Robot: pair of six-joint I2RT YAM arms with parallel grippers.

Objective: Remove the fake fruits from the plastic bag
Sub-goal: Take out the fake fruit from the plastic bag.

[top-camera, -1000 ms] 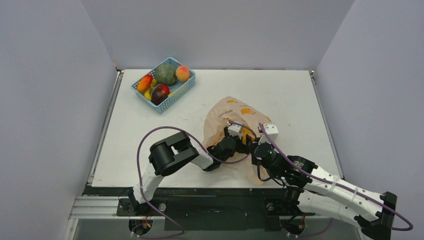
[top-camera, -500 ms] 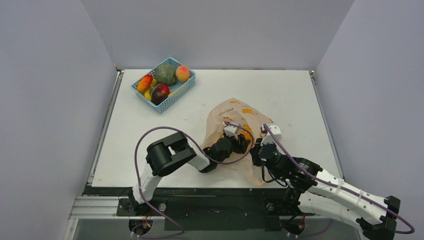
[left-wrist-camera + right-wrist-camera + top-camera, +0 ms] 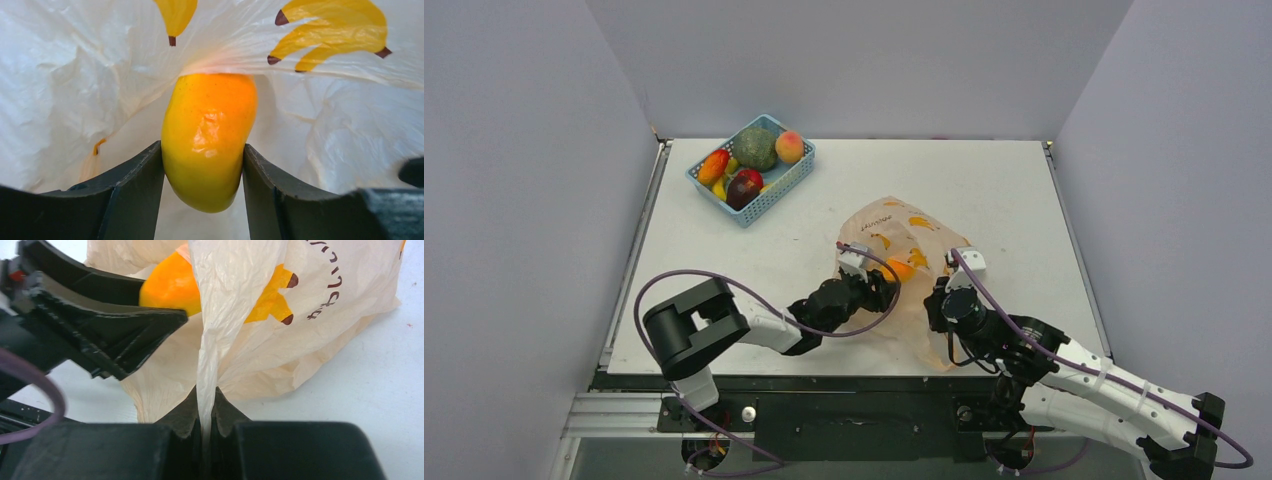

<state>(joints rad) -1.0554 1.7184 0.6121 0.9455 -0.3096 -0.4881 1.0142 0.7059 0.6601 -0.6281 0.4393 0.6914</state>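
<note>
Left tool (image 3: pixel 202 147) clenched across a yellow-orange fake fruit (image 3: pixel 207 115), long axis in line with the tool, far end under the plastic bag (image 3: pixel 924 240) film (exit lies leftward); right tool (image 3: pixel 206 397) pinches the bag's rim.

A blue mesh basket (image 3: pixel 781 188) sits on the white table (image 3: pixel 984 170) near its far left corner, angled to the edges. A big rough green ball (image 3: pixel 755 148) lies at the basket's far end.
</note>
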